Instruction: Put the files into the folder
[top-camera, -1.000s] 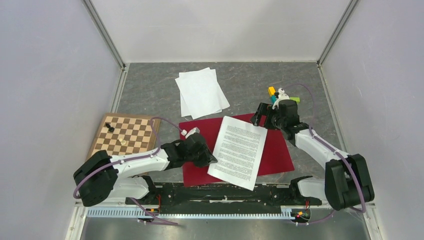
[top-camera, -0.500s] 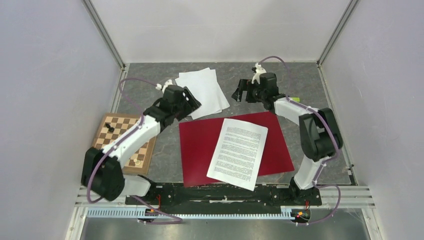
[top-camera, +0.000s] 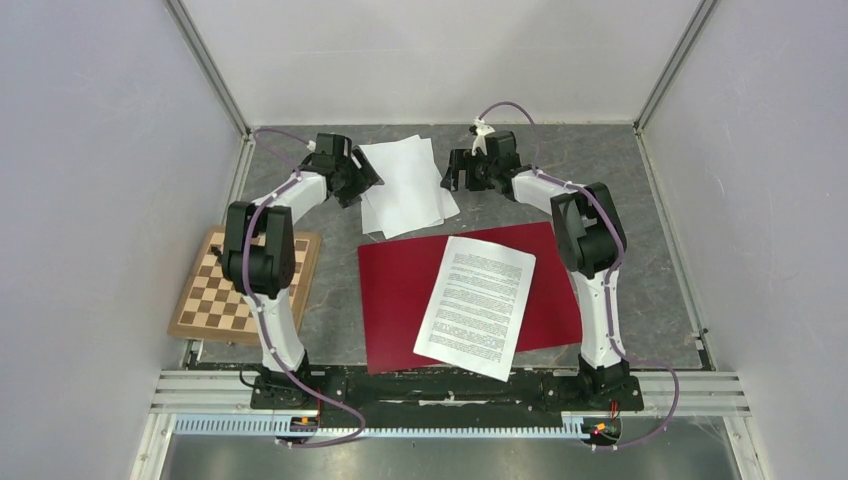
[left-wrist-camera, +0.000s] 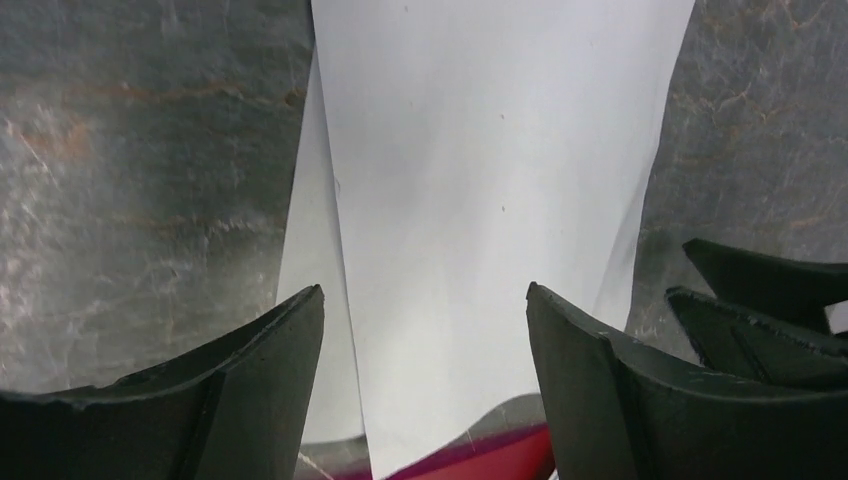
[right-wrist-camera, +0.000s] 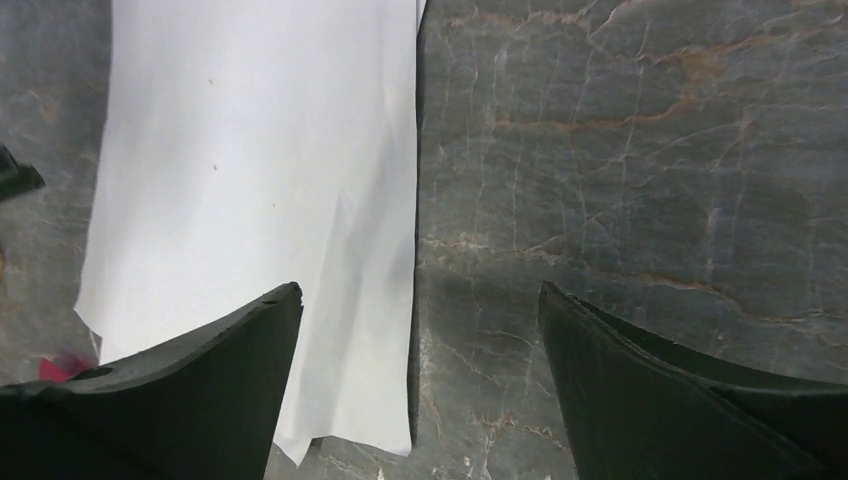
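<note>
Left pincer: found with jaws spread wide, nothing held, at the 9 o'clock edge of the blank sheets. Same pincer from its wrist camera: recorded both dark fingers straddling the top blank sheet, with a second sheet fanned out beneath. Could not tell whether the tips touched paper.

Right pincer: noted equally wide and empty, at the 3 o'clock edge of the same stack. Via the right wrist camera, pincer seen with the sheet's edge running between the fingers and bare grey surface under the other half of the gap.

Files: logged the blank sheets at 12 o'clock on the surface, slightly fanned, their near corner just beside the folder's far edge. Logged the printed sheet lying tilted on top of the folder, its near corner overhanging the folder's edge toward 6 o'clock.

Folder: found flat at the centre of the surface, toward 6 o'clock.

Chessboard: noted at 8 o'clock, partly behind the left arm.
</note>
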